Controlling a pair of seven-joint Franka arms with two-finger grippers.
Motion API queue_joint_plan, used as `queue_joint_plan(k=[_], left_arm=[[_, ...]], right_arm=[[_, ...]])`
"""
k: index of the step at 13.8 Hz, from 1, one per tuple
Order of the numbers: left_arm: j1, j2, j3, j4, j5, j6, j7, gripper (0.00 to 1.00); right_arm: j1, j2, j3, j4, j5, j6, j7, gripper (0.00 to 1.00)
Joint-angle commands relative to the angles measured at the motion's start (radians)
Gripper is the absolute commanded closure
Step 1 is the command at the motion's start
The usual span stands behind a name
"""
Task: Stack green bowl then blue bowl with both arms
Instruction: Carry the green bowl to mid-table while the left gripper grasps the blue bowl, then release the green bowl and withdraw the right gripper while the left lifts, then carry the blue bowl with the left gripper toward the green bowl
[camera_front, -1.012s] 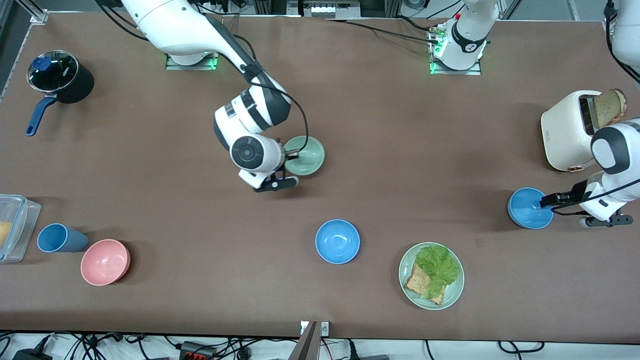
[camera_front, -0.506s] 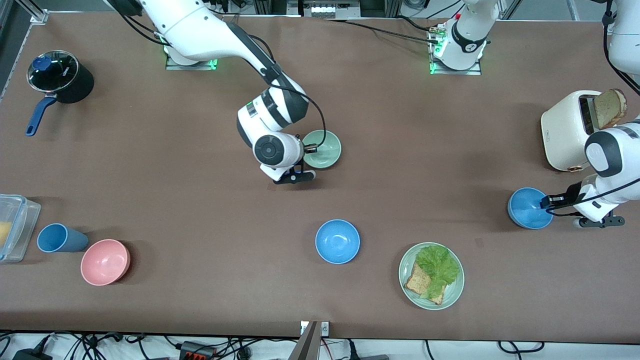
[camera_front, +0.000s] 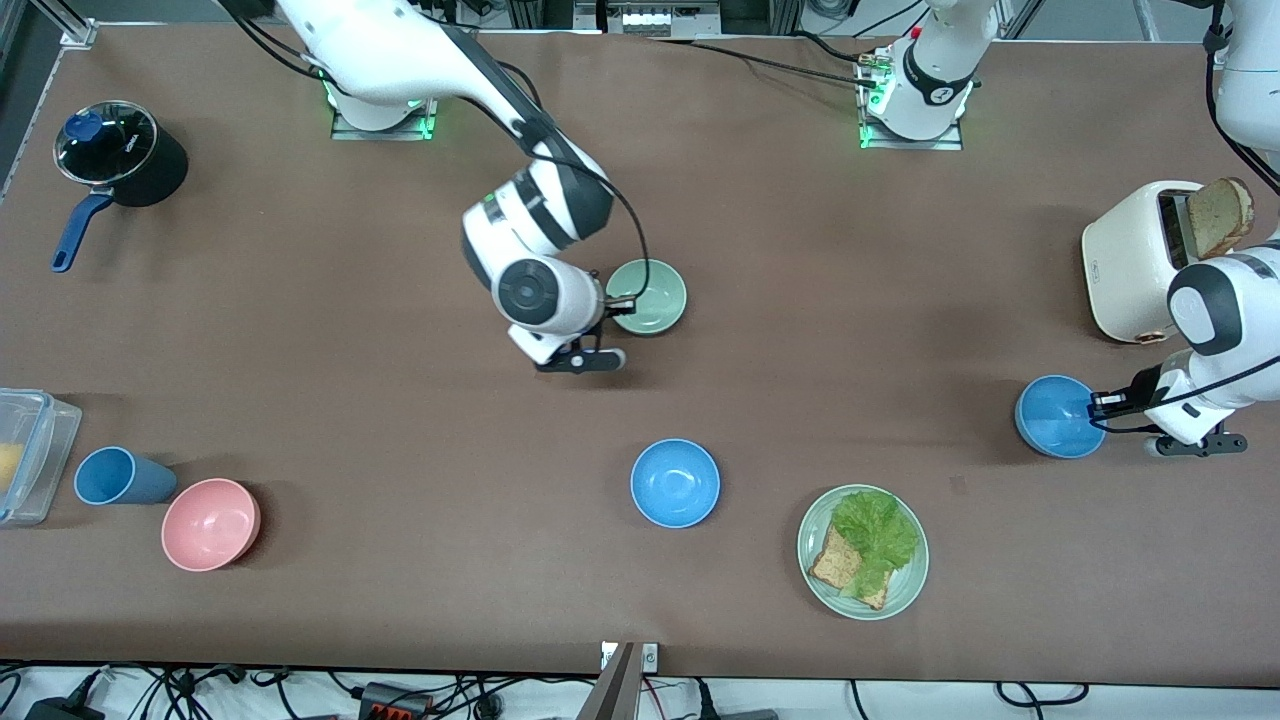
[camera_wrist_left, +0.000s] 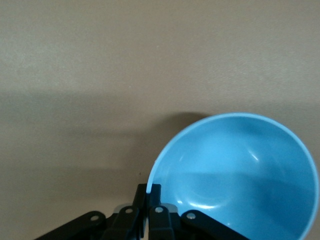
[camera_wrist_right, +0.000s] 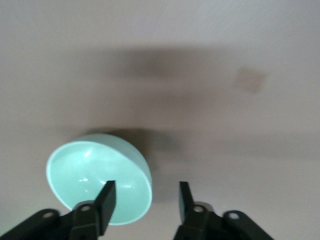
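The green bowl sits upright on the table in the middle. My right gripper is open at its rim on the side toward the right arm's end. In the right wrist view the gripper straddles the rim of the green bowl, one finger over the inside, one outside, with gaps. My left gripper is shut on the rim of a blue bowl near the toaster. The left wrist view shows the gripper pinching that bowl's rim. A second blue bowl stands alone, nearer the camera.
A pale-green plate with lettuce and bread lies near the second blue bowl. A white toaster with bread stands by the left arm. A pink bowl, blue cup, clear container and black pot are at the right arm's end.
My right arm carried the green bowl toward the left arm's end, then drew back a little from it. My left hand shifted slightly at the blue bowl's rim; that bowl stayed put.
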Motion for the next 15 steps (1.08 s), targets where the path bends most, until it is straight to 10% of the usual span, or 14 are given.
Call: queue_joint_plan(k=[1,11,15], left_arm=[[0.015,-0.042,-0.031,0.008,0.021,-0.074,0.013,1.00],[0.012,-0.313,-0.261,0.014,-0.101,-0.463,-0.203,1.00],[0.011,-0.381,-0.440,0.017,-0.131,-0.531,-0.485,1.00]], right_arm=[[0.000,-0.126,-0.100,-0.018,-0.048,-0.048,0.013,0.00],[-0.006,-0.280,-0.424,0.015,-0.106,-0.148,-0.088,0.00],[-0.096,-0.281,-0.420,0.077,-0.097,-0.151,-0.202,0.00]])
